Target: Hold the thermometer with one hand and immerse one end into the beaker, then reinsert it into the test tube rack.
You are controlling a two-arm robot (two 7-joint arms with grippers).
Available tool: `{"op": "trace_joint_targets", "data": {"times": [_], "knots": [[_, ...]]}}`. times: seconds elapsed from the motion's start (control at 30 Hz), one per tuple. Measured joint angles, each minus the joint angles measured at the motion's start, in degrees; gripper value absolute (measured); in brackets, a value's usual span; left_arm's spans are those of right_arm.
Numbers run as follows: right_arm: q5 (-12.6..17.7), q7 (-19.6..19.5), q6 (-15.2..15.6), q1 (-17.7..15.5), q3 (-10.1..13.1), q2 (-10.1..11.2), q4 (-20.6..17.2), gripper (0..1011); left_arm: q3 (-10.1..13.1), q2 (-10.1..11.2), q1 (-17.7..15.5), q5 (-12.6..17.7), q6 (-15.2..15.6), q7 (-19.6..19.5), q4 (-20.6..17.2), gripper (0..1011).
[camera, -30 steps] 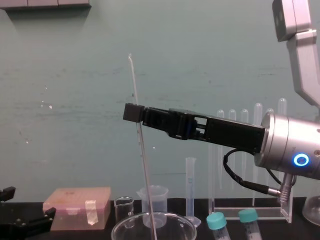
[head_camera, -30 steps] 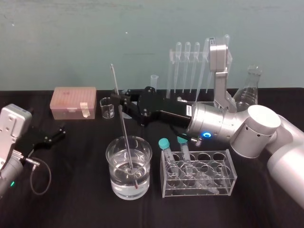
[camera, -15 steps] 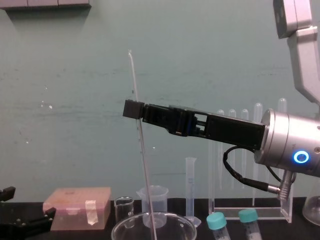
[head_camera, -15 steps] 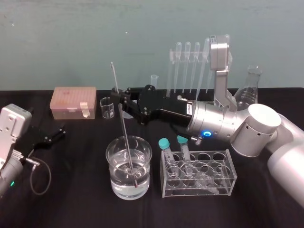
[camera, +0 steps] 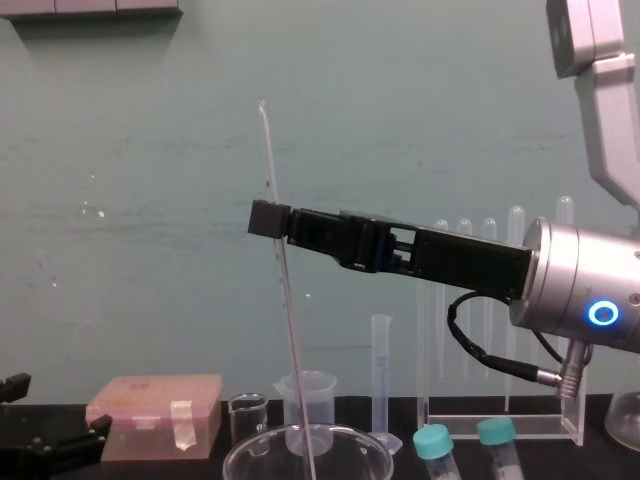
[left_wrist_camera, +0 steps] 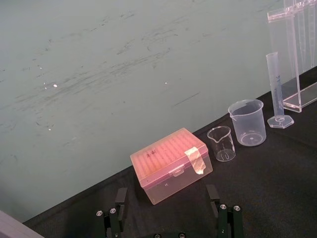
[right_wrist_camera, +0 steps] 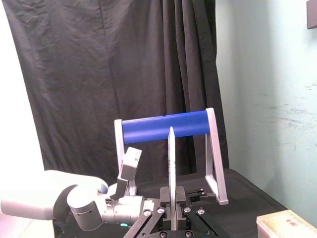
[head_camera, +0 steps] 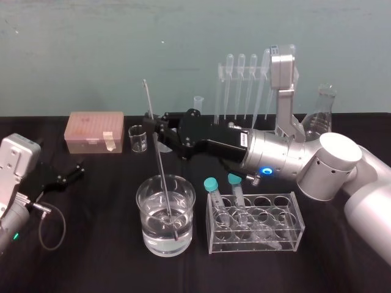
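The thermometer (head_camera: 160, 165) is a long thin glass rod, slightly tilted, with its lower end down in the water of the wide glass beaker (head_camera: 140, 201). My right gripper (head_camera: 153, 125) is shut on the rod's upper part, above the beaker; in the chest view the right gripper (camera: 272, 220) grips the thermometer (camera: 291, 340) over the beaker's rim (camera: 243, 455). In the right wrist view the rod (right_wrist_camera: 171, 158) rises from between the fingers. The tall clear test tube rack (head_camera: 225, 71) stands behind the arm. My left gripper (head_camera: 68, 173) rests open at the far left.
A low clear rack (head_camera: 294, 215) with two capped tubes stands right of the beaker. Behind are a pink tip box (head_camera: 96, 131), a small glass beaker (head_camera: 138, 139), a plastic spouted beaker (left_wrist_camera: 246, 123), a slim measuring cylinder (left_wrist_camera: 277, 89) and a flask (head_camera: 320, 116). Pipettes hang in the tall rack.
My right gripper has held still, keeping hold of the thermometer; its lower end is still in the water. The left arm has not moved.
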Motion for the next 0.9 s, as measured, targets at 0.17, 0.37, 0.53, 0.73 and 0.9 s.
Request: {"op": "trace_joint_targets", "data": {"times": [0.17,0.37,0.53,0.73,0.9], "knots": [[0.0,0.2,0.0,0.1,0.0,0.0,0.2,56,0.0,0.0,0.0,0.0,0.0,0.0,0.0,1008],[0.1,0.3,0.0,0.2,-0.1,0.0,0.2,56,0.0,0.0,0.0,0.0,0.0,0.0,0.0,1008],[0.1,0.4,0.0,0.2,-0.1,-0.1,0.3,56,0.0,0.0,0.0,0.0,0.0,0.0,0.0,1008],[0.1,0.5,0.0,0.2,-0.1,-0.2,0.4,56,0.0,0.0,0.0,0.0,0.0,0.0,0.0,1008],[0.1,0.7,0.0,0.3,-0.2,-0.2,0.5,56,0.0,0.0,0.0,0.0,0.0,0.0,0.0,1008]]}}
